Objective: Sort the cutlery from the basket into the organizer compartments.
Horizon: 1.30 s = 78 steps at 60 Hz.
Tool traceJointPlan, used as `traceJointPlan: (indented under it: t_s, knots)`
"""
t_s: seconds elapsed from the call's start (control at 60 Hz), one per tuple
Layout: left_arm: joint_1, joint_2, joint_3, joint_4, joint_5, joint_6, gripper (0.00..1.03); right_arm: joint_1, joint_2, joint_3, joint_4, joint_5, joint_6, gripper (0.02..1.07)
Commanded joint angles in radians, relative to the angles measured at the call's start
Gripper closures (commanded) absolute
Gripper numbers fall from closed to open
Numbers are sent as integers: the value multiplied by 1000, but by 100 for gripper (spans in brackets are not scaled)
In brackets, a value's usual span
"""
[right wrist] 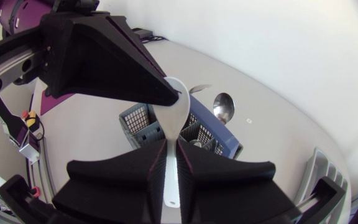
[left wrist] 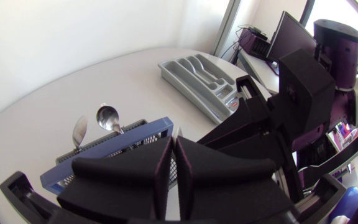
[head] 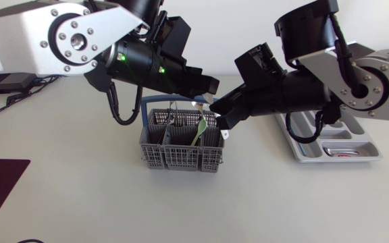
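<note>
R gripper (right wrist: pixel 171 158) pinches white spoon (right wrist: pixel 175 115) handle above basket (head: pixel 181 156); L gripper (left wrist: pixel 174 148) jaws nearly together, tip at spoon's bowl.

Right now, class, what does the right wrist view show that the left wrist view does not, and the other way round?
Only the right wrist view: the white plastic spoon at full length, its handle clamped in the right gripper. Only the left wrist view: the whole of the grey plastic organizer with its compartments open to sight, and the left gripper with its fingers closed. Both: the grey mesh basket, blue-handled, with metal spoons standing in it.
</note>
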Motion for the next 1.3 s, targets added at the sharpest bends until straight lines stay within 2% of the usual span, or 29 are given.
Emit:
traceJointPlan:
  t_s: [0.0, 0.217, 0.35, 0.4, 0.417, 0.45, 0.583, 0.667, 0.783, 0.933, 1.133, 1.217, 1.283]
  knots:
    - [2, 13, 31, -1, 29, -32, 98, 16, 12, 7, -3, -6, 17, 101]
    - [-1, 4, 28, 2, 42, -27, 95, 19, 7, 1, -12, -15, 12, 101]
    - [0, -15, 30, 14, 42, -26, 59, 22, 1, -8, -14, -18, 3, 101]
    - [5, -19, 39, 16, 42, -21, 44, 23, -4, -16, -17, -18, -2, 101]
    - [7, -24, 45, 16, 42, -16, 36, 23, -7, -19, -19, -19, -6, 101]
    - [13, -30, 53, 16, 42, -16, 30, 23, -11, -24, -23, -29, -11, 101]
    - [71, -68, 74, 48, 42, -9, 16, 3, -39, -56, -65, -62, -57, 101]
    - [106, -94, 71, 71, 44, -9, 14, -21, -57, -85, -72, -87, -78, 101]
    - [114, -113, 63, 73, 52, 3, 14, -40, -93, -125, -89, -101, -109, 101]
    - [117, -145, 45, 79, 52, 105, 14, -118, -151, -157, -146, -133, -204, 101]
    - [142, -136, -13, 51, 52, 379, 14, -388, -183, -156, -309, -259, -477, 101]
    - [143, -136, -59, 59, 50, 482, 14, -538, -132, -136, -376, -297, -651, 101]
    - [146, -131, -79, 67, 47, 519, 14, -645, -65, -93, -450, -323, -789, 101]
